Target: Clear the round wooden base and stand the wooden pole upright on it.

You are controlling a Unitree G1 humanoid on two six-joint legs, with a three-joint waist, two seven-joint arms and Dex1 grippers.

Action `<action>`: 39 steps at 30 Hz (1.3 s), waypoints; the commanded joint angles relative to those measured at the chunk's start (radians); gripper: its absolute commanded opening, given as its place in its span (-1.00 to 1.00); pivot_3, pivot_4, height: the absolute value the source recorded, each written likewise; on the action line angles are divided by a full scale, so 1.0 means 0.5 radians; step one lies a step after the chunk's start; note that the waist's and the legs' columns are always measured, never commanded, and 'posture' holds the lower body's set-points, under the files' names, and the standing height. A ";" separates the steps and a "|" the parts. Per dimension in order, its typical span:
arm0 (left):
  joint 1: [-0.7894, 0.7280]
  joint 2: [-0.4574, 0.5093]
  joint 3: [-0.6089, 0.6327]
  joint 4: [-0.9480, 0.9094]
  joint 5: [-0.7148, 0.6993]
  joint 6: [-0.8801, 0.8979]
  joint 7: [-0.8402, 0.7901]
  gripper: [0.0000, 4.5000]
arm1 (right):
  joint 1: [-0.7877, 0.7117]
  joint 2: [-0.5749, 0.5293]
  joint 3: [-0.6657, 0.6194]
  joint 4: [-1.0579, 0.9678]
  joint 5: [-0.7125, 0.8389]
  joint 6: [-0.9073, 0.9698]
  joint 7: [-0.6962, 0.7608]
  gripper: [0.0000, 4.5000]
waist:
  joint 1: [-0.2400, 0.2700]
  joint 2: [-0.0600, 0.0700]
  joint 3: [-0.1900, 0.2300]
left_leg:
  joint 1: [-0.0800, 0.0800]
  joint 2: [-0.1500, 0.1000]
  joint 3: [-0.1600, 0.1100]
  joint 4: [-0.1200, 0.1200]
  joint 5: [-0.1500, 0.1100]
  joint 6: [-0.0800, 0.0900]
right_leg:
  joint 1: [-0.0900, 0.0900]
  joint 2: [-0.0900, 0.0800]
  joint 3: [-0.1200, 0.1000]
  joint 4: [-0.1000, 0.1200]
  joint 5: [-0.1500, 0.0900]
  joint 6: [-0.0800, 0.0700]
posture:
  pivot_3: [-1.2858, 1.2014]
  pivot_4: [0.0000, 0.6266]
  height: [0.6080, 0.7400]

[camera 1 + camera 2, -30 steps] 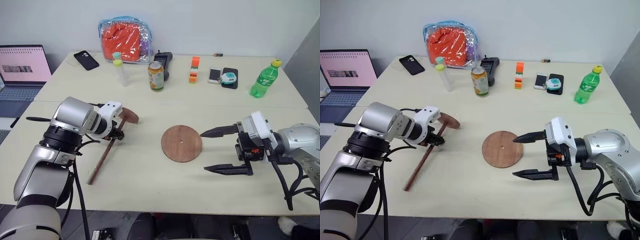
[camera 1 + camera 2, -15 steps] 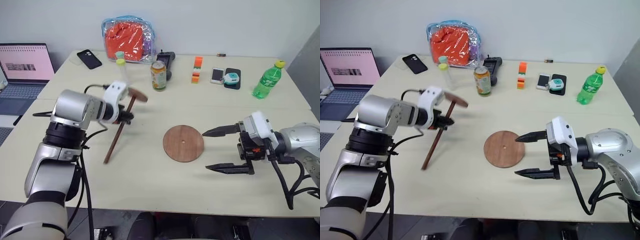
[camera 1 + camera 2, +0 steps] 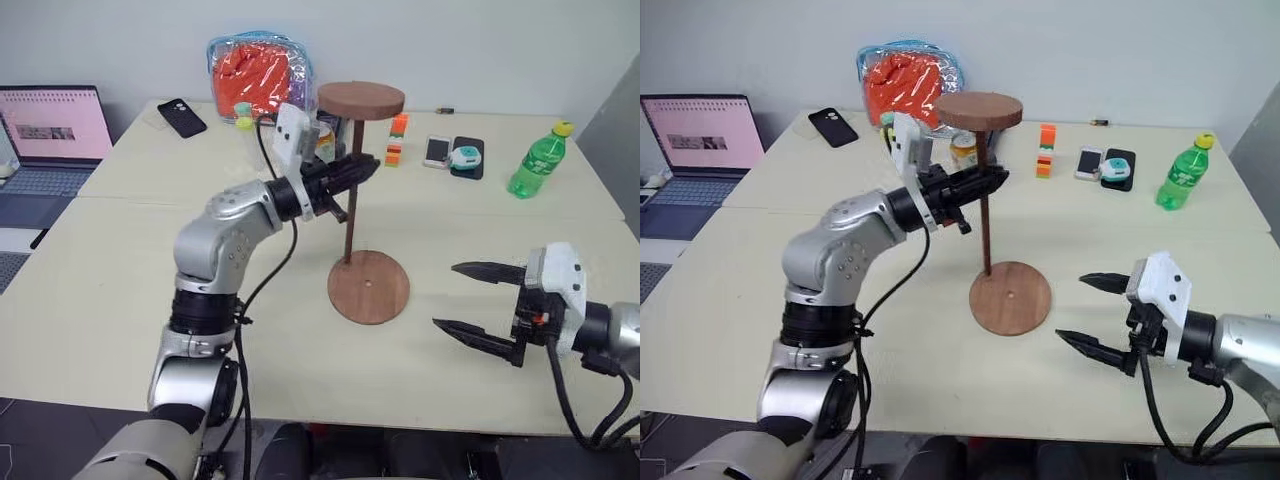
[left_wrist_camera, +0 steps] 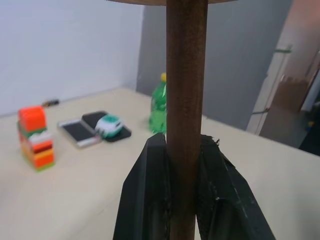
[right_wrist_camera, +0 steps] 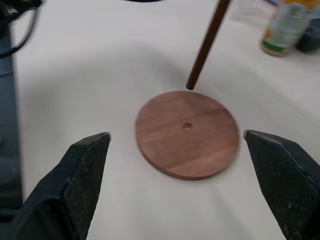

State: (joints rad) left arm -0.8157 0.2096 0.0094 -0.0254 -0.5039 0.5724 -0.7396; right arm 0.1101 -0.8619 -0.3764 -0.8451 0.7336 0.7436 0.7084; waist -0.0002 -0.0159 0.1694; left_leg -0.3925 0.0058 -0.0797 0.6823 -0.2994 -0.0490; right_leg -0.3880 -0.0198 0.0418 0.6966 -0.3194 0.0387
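Pole (image 3: 350,205) tip hangs over base's (image 3: 369,287) far rim.

Cream table (image 3: 120,300) with round wooden base (image 3: 369,286), bottle (image 3: 531,159), phones.

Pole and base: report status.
Left pincer shut on pole, upright, disc end up. Tip at base rim, not in hole. Right pincer open, beside base. Base clear.

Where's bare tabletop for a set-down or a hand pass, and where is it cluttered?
Free: the near table left of the round wooden base, up to the laptop; also the strip between base and right gripper. Crowded: the far edge, from black phone and orange bag past the toy blocks to the green bottle.
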 commanded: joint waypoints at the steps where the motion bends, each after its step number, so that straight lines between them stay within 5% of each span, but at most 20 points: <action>1: 0.052 -0.056 -0.085 -0.073 0.051 -0.307 -0.106 -0.88 | 0.116 0.074 -0.070 -0.247 0.039 0.096 -0.245 1.00 | -0.001 0.000 -0.001 | 0.000 0.000 0.000 0.000 0.000 0.000 | 0.000 0.000 -0.001 -0.001 0.000 0.000 | 0.03 -0.52 1.00; 11: 0.332 -0.164 -0.241 -0.089 0.172 -0.634 -0.091 -0.88 | 0.043 0.135 -0.018 -0.274 0.189 0.391 -0.701 1.00 | -0.007 0.000 -0.001 | 0.010 0.000 0.003 -0.002 -0.004 0.007 | 0.004 0.002 0.002 0.000 0.000 0.000 | 0.03 -0.52 1.00; 39: 0.477 -0.145 -0.278 -0.053 0.215 -0.701 -0.082 -0.88 | 0.065 -0.017 0.042 -0.239 0.342 0.396 -0.605 1.00 | -0.004 0.000 -0.001 | 0.010 0.000 0.002 -0.003 -0.005 0.008 | 0.006 0.002 0.000 -0.001 0.000 0.000 | 0.03 -0.52 1.00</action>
State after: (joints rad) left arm -0.5808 0.1373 -0.1205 -0.0108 -0.3878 0.2158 -0.7778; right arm 0.1415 -0.8579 -0.3352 -0.9180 0.8942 0.9646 0.3973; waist -0.0024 -0.0159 0.1690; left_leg -0.3874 0.0057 -0.0790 0.6811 -0.3017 -0.0449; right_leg -0.3850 -0.0188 0.0417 0.6959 -0.3195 0.0388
